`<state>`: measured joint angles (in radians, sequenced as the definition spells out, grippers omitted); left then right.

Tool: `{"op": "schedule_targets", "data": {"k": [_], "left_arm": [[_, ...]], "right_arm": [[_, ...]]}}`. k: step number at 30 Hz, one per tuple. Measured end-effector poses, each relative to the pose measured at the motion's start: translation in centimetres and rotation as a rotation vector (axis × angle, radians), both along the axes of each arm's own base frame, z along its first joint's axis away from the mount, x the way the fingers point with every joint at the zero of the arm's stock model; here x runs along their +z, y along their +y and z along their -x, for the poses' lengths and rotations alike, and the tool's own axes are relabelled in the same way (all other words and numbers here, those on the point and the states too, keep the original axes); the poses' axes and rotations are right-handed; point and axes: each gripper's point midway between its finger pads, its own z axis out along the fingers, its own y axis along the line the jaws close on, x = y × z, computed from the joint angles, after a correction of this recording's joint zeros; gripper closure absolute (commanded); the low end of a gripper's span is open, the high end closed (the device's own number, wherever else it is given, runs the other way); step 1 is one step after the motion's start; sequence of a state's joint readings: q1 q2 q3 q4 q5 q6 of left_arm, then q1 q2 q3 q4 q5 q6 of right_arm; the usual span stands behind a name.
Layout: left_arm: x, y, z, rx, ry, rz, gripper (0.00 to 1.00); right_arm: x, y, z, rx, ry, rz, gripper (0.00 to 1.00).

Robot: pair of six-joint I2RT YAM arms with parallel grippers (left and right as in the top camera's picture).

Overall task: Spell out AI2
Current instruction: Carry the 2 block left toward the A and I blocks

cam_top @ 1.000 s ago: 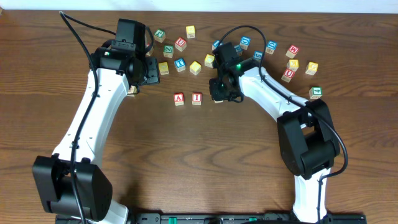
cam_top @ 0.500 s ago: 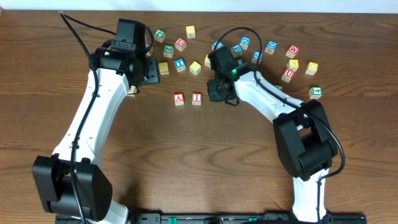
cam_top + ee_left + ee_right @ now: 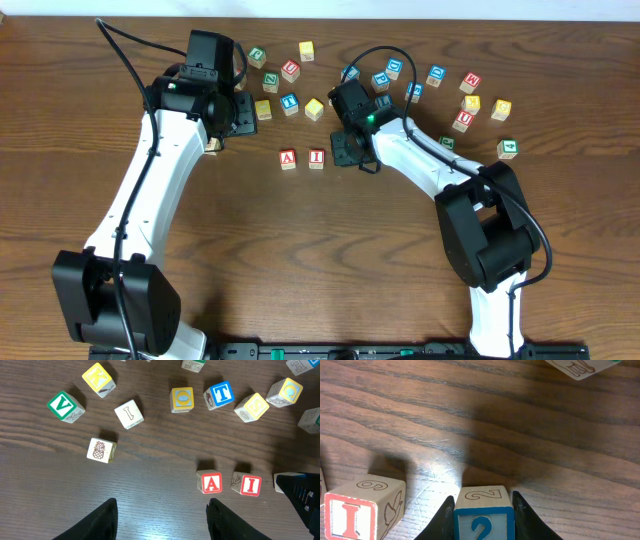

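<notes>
While two of the three characters are already laid, the word is judged nearly complete, with only the numeral left to be set down. Everything is carried on a dark wooden surface [image 3: 330, 250], whose long grain and faint sheen are shown up close by the right wrist camera. Above it, the white left arm [image 3: 150, 190] is held among the loose blocks [image 3: 290, 72], and the left jaws are partly open with nothing between them. The right arm [image 3: 420, 160] is extended beside the row, and the right jaws are closed against two sides of the 2 block [image 3: 483, 515]. That block is placed just right of the I block [image 3: 317, 157], with a narrow gap left between them; whether it is resting on the wood cannot be told. The A block [image 3: 288, 158] is seated just left of the I block. All are pale wooden cubes with softened edges. Red is printed on the A and I faces, blue on the 2, and outline drawings are inked on side faces. Release and withdrawal are judged to be what is left.
</notes>
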<state>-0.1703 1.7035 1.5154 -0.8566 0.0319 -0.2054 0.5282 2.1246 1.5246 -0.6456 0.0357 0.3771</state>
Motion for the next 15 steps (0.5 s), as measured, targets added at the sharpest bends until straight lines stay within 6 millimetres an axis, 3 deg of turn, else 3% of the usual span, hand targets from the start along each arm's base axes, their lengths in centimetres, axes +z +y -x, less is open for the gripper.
{"op": "schedule_targets", "data": {"k": [10, 15], "left_arm": [[0.0, 0.0, 0.0, 0.0, 0.0, 0.0, 0.44], [0.0, 0.0, 0.0, 0.0, 0.0, 0.0, 0.44]], "right_arm": [[-0.09, -0.07, 0.02, -0.007, 0.0, 0.003, 0.73], [-0.08, 0.08, 0.08, -0.006, -0.001, 0.003, 0.64]]}}
